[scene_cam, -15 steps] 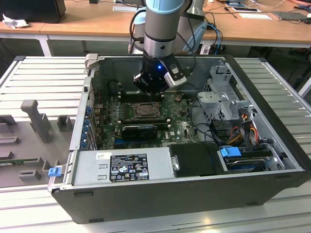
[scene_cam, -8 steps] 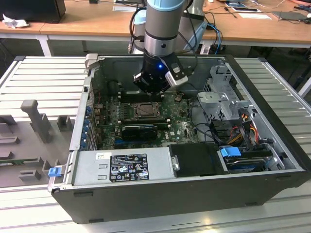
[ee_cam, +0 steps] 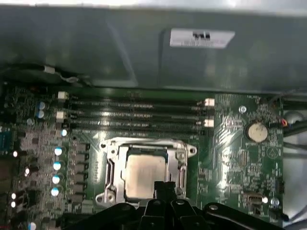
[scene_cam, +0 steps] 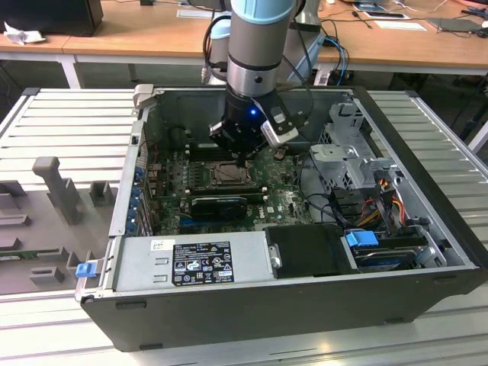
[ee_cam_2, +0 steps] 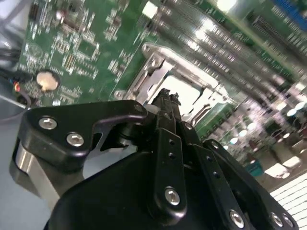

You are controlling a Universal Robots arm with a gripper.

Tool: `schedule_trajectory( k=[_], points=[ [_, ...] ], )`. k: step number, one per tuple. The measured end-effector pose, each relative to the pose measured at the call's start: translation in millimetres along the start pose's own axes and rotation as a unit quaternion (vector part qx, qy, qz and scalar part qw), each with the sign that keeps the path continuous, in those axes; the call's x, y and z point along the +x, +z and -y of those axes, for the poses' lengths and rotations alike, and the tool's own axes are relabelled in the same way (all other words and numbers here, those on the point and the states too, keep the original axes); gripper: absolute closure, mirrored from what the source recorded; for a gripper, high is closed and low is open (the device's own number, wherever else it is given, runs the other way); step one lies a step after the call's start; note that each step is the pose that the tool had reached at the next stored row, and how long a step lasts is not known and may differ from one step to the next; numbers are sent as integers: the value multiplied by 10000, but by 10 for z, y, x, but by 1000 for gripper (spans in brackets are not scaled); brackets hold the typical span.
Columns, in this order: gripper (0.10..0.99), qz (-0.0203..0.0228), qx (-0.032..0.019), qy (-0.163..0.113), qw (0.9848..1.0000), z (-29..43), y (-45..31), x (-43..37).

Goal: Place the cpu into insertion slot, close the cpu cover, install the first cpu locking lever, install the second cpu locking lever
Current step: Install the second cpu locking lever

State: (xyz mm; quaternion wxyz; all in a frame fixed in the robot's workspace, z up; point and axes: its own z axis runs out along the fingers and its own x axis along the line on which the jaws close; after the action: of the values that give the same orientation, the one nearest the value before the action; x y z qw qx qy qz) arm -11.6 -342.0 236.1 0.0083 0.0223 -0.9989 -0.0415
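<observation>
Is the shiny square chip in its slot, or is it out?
In. The cpu lies flat inside the slot, its metal frame around it.

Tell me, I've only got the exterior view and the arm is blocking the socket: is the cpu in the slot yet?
Observer: Yes. In the first wrist view the cpu lies flat in the insertion slot, silver face up.
Operator: And the cover?
Observer: The cpu cover lies down around the chip, which shows through its window.
Operator: Where's the gripper exactly?
Observer: In both wrist views the gripper is shut, its tips low over the socket's edge, on the side away from the memory slots.
</observation>
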Motion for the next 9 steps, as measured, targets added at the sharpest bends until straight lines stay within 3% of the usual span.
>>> schedule_trajectory(
  k=[5, 7, 9],
  points=[
    [980, 0, -25, -7, 10000, 74, 28, 5],
    [980, 3, -113, -15, 9999, 116, 37, 11],
    [980, 7, -191, -20, 9998, 218, 34, 17]
  ],
)
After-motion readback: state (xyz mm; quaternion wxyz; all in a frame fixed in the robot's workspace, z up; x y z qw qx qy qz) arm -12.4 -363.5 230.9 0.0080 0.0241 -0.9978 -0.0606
